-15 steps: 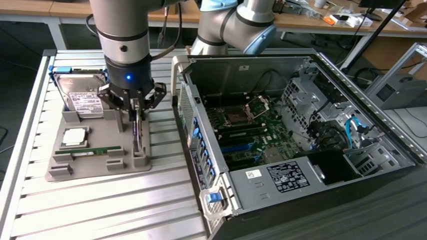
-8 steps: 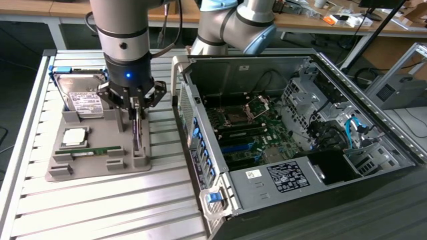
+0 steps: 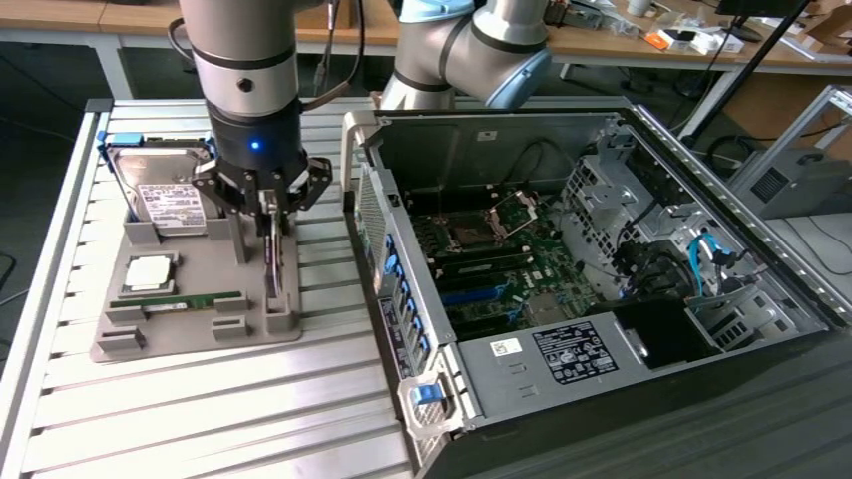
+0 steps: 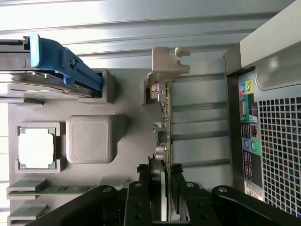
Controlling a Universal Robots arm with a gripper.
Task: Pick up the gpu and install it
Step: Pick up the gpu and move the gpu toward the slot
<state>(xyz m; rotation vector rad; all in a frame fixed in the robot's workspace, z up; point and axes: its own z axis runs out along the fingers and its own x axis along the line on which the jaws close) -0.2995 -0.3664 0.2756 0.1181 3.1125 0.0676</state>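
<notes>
Leftmost, at a back corner of the grey tray (image 3: 174,344), sits the hard drive (image 3: 167,195), with the processor (image 3: 150,271) and memory stick (image 3: 194,299) nearer the front edge. Along the tray's edge closest to the computer case (image 3: 573,249), the gpu (image 4: 165,117) stands on its long edge in its slots. The gripper (image 4: 167,186) straddles it from above, jaws pinched onto the card. A clean lift probably means pulling straight up without twisting, so the metal bracket (image 4: 167,61) clears its holder. The open case lies just beside the tray.
</notes>
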